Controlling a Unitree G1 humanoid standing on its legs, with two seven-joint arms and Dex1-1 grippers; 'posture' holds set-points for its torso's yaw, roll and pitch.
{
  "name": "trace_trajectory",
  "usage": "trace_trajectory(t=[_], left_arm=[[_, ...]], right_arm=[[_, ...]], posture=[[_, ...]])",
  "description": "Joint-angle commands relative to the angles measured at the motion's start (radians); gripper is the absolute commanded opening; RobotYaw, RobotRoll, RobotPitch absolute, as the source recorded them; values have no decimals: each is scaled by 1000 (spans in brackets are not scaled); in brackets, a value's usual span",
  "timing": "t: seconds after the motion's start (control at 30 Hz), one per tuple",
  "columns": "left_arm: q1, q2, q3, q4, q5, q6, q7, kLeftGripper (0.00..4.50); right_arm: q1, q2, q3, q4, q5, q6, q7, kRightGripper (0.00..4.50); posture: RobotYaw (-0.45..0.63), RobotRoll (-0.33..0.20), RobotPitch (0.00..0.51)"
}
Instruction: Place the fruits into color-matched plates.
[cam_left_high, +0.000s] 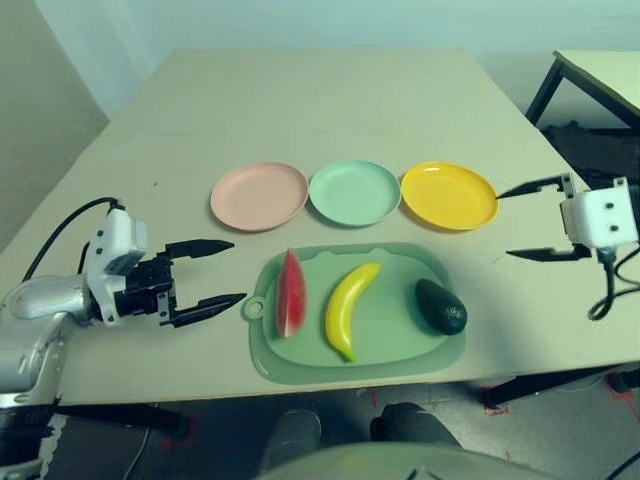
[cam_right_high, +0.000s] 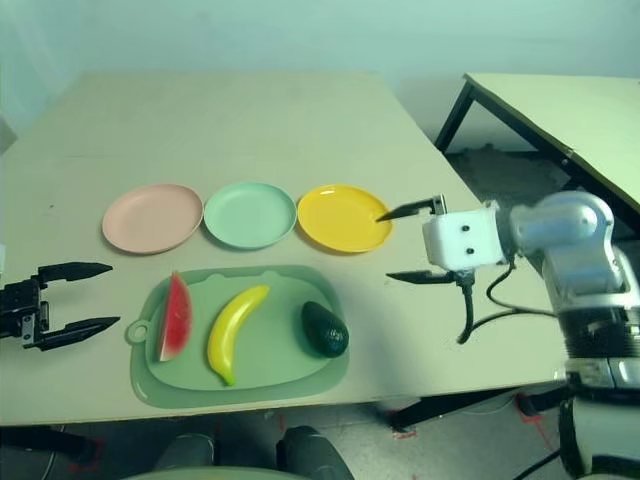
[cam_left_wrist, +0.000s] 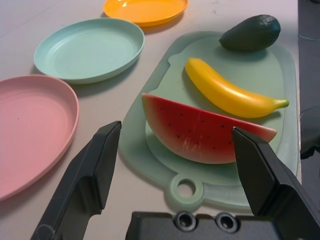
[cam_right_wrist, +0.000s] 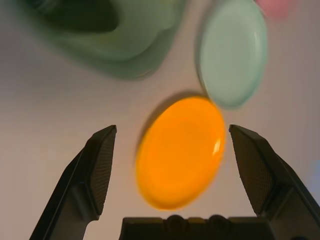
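Observation:
A red watermelon wedge (cam_left_high: 290, 293), a yellow banana (cam_left_high: 347, 307) and a dark green avocado (cam_left_high: 441, 305) lie side by side on a pale green mat (cam_left_high: 395, 345). Behind the mat stand three plates in a row: pink (cam_left_high: 259, 195), mint green (cam_left_high: 354, 192) and yellow (cam_left_high: 449, 194). My left gripper (cam_left_high: 208, 279) hovers open just left of the mat, fingers pointing at the watermelon (cam_left_wrist: 205, 131). To the right of the yellow plate (cam_right_wrist: 181, 150), my right gripper (cam_left_high: 528, 220) is open and empty, facing that plate.
The tan table (cam_left_high: 320, 100) stretches far behind the plates. A second table (cam_right_high: 560, 110) with a black leg stands to the right, past the table's right edge. The mat lies close to the front edge.

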Motion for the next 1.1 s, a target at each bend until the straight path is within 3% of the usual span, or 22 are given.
trace_trajectory(t=[0.03, 0.23, 0.4, 0.83, 1.1], left_arm=[[6, 8, 2, -16, 5, 9, 5, 4464], [-4, 14, 0, -12, 5, 19, 9, 4464], [-11, 18, 3, -5, 9, 20, 9, 4464], [7, 19, 16, -21, 4, 23, 23, 4464], [21, 26, 35, -23, 4, 23, 30, 4464]], right_arm=[[-112, -32, 198, -13, 58, -147, 18, 4500], [-207, -66, 428, -153, 156, -215, 18, 4500], [-225, -83, 530, -229, 180, -227, 18, 4500], [-209, 107, 572, -128, 48, -278, 18, 4500], [-212, 139, 617, -142, 44, -293, 18, 4500]], posture=[[57, 0, 66], [62, 0, 69], [67, 0, 72], [84, 0, 69], [104, 0, 70]])
